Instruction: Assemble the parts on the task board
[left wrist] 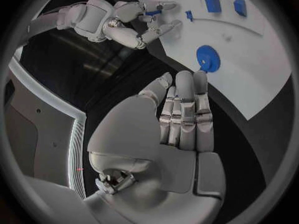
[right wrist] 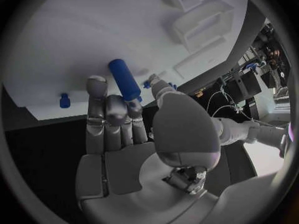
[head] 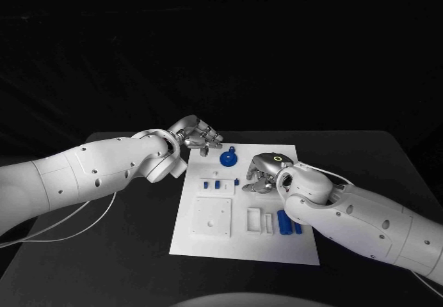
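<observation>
The white task board (head: 242,246) lies in the middle of the black table. My right hand (head: 262,174) hovers over its middle right and pinches a blue cylinder (right wrist: 124,79) between thumb and fingers; the left wrist view shows the same hand (left wrist: 138,24) with the blue piece (left wrist: 151,12) in it. My left hand (head: 196,137) floats at the board's far left corner, fingers straight and holding nothing (left wrist: 182,115). A blue toothed disc (head: 229,158) lies just right of it (left wrist: 207,58). Small blue pieces (head: 213,185) stand mid-board. Two blue cylinders (head: 288,222) lie under my right forearm.
A white square block (head: 212,217) and a white slotted holder (head: 256,220) sit on the board's near half. A small blue peg (right wrist: 64,101) stands near my right fingertips. A thin cable (head: 79,227) trails over the table's left side.
</observation>
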You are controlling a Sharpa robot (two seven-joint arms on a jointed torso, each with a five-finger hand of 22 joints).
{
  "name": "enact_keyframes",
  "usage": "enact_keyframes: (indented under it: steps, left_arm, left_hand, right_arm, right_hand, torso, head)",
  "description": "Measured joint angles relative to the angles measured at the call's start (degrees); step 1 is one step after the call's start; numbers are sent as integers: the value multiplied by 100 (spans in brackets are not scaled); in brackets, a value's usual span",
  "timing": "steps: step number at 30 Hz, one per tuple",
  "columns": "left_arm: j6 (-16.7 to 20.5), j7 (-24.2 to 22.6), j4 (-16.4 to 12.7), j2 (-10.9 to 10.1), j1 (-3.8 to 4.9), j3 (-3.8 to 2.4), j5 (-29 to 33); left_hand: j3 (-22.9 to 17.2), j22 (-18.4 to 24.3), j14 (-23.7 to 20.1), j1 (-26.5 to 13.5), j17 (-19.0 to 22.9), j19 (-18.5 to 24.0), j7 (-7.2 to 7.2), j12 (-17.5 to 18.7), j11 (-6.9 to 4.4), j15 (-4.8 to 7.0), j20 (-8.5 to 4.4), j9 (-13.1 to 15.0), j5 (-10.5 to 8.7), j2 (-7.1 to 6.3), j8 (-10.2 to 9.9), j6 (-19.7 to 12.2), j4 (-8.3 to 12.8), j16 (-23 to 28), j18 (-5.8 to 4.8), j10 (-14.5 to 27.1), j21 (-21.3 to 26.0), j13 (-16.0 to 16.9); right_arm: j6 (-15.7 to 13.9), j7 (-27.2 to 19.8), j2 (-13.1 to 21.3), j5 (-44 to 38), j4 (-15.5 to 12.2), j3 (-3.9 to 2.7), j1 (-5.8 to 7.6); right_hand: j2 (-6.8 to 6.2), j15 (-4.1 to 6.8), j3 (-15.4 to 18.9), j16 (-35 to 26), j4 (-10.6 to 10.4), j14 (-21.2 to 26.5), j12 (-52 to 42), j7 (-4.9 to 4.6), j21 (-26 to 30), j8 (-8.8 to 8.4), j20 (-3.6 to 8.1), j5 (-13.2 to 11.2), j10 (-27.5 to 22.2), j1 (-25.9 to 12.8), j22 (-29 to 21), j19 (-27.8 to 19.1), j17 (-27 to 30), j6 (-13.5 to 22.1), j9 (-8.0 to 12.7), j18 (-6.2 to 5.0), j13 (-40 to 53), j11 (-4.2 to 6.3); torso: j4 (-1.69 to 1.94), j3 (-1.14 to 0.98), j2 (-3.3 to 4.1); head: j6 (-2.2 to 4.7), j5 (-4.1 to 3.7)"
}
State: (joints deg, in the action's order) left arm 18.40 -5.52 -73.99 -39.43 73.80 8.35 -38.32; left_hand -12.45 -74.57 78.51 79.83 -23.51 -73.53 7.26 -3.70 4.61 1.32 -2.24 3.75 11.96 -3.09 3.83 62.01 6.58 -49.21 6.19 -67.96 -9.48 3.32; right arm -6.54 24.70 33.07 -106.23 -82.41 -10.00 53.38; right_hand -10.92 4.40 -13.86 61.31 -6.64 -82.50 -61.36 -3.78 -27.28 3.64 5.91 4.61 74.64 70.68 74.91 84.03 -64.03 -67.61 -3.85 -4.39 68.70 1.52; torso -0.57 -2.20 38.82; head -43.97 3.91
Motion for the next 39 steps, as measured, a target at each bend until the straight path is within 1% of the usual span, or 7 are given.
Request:
enact_keyframes:
  steps: [6, 18, 23, 25, 30, 33, 39]
  left_arm:
    - [-4, 5, 0, 4, 0, 0, 1]
    - [-12, 10, 7, 13, 0, 0, 2]
    - [-16, 13, 11, 16, 0, 0, 3]
    - [-18, 14, 12, 17, 0, 0, 3]
    - [-21, 16, 21, 18, 0, 0, 4]
    - [-24, 17, 29, 18, 0, 0, 4]
    - [-28, 21, 44, 18, 0, -1, 4]
  left_hand:
    - [0, 0, 0, 0, 0, 0, 0, 0, 0, 0, 0, 0, 0, 0, 0, 0, 0, 0, 0, 0, 0, 0]
    - [0, -19, 0, 0, -6, 0, 0, 0, 20, 0, 0, 0, 0, 0, 0, 0, 0, 24, 0, 20, 23, 0]
    - [0, -19, 0, 0, -6, 0, 0, 0, 20, 0, 0, 0, 0, 0, 0, 0, 0, 23, 0, 20, 23, 0]
    - [0, -19, 0, 0, -6, 0, 0, 0, 20, 0, 0, 0, 0, 0, 0, 0, 0, 23, 0, 20, 23, 0]
    - [0, -18, 0, 0, -6, 1, 0, 0, 20, 0, 0, 0, 0, 0, 0, 0, 0, 23, 0, 20, 23, 0]
    - [0, -18, 0, 0, -5, 0, 0, 0, 20, 0, 0, 0, 0, 0, 0, 0, 0, 23, 0, 20, 23, 0]
    - [15, -38, 0, 0, -14, -21, 0, 0, 20, 0, -21, 0, 0, 0, 0, 0, -15, 23, -1, 20, 63, 0]
  right_arm:
    - [-36, 0, -49, 14, 26, 13, -1]
    - [-158, -9, -99, 23, 17, 25, 15]
    - [-170, -13, -81, 18, -18, 25, 40]
    - [-170, -15, -72, 17, -33, 25, 47]
    - [-170, -20, -28, 13, -72, 25, 64]
    - [-170, -21, -12, 11, -84, 25, 75]
    - [-172, -57, -15, 9, -103, 25, 97]
  right_hand:
    - [14, 0, -96, 3, 64, 0, -24, 34, -44, 0, 0, -27, 20, 14, 0, 0, -28, -36, 0, 0, 17, -20]
    - [-9, 0, -115, 58, 141, 0, -78, 34, -110, 0, 0, -38, 20, 37, 0, 0, -74, -36, 0, 0, 55, -20]
    - [-11, 0, 90, 58, 146, 0, -78, 34, -110, 0, 0, 95, 21, 38, 0, 0, -74, -36, -1, 0, 50, -20]
    - [-32, 0, 194, 57, 126, 0, -78, 8, -110, 0, 0, 150, 21, 59, 0, 0, -74, -9, -1, 0, 42, -20]
    - [-32, 0, 511, 57, -2, 0, -49, 0, -50, 0, 0, 279, -10, 59, 0, 0, -56, -2, -1, 0, 7, -51]
    - [-62, 0, 571, 57, -63, 0, -49, 0, -50, 0, 0, 294, -10, 89, 0, 0, -56, -2, -1, 0, 7, -51]
    - [-59, 0, 542, 57, -34, 0, -50, 22, -32, 0, 0, 294, -10, 92, -1, 0, -56, -79, -1, 0, -2, -51]
  torso:
    - [0, 2, -1]
    - [2, 3, -3]
    - [-1, 3, -4]
    - [-1, 3, -4]
    - [-5, 3, -4]
    - [-8, 1, -4]
    - [-8, -4, -4]
  head:
    - [-4, 1]
    - [7, 2]
    - [8, 12]
    - [8, 12]
    - [7, 16]
    - [7, 16]
    - [-4, 23]
